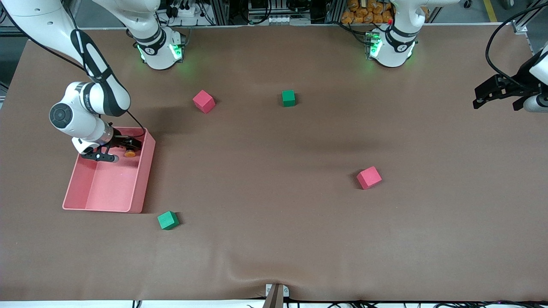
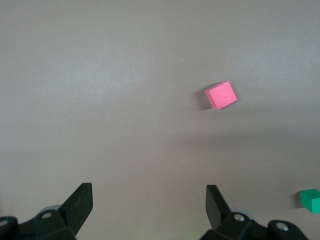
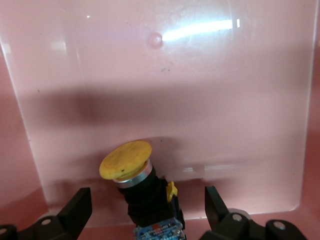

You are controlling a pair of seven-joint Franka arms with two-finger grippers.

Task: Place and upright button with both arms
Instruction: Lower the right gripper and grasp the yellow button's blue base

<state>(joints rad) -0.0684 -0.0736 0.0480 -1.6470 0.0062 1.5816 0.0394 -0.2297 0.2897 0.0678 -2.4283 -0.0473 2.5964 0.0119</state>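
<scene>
Much of the button (image 3: 137, 187) was hidden: in the front view only a speck of orange (image 1: 129, 153) showed past the right gripper (image 1: 122, 147), and in the right wrist view its lower body was cut off by the frame edge. There its cap looked yellow and round, set on a silver ring above a black body with a small yellow tab and a blue-and-red label at the base. It lay tilted on the floor of the pink bin (image 1: 143, 179), at the end of the bin farther from the front camera. The right gripper (image 3: 145, 210) sat low inside the bin with its fingers (image 3: 75, 210) spread wide on either side of the button, apart from it. The left arm waited at its own end of the table; the left gripper (image 1: 492, 92) hung above the cloth, fingers (image 2: 80, 202) wide and holding nothing, and the arm was cut by the frame edge.

The table was covered by a matte brown cloth, slightly rippled near the front edge. Along the top of the front view stood the green-lit bases, cables and metal framing.

Four foam cubes lay well apart on the cloth — a red cube (image 1: 204, 101) and a green cube (image 1: 288, 98) toward the bases, a second red cube (image 1: 369, 177) toward the left arm's end, and a second green cube (image 1: 168, 220) just beside the bin's near corner. The bin was a glossy rectangular plastic tray with sloping walls.
</scene>
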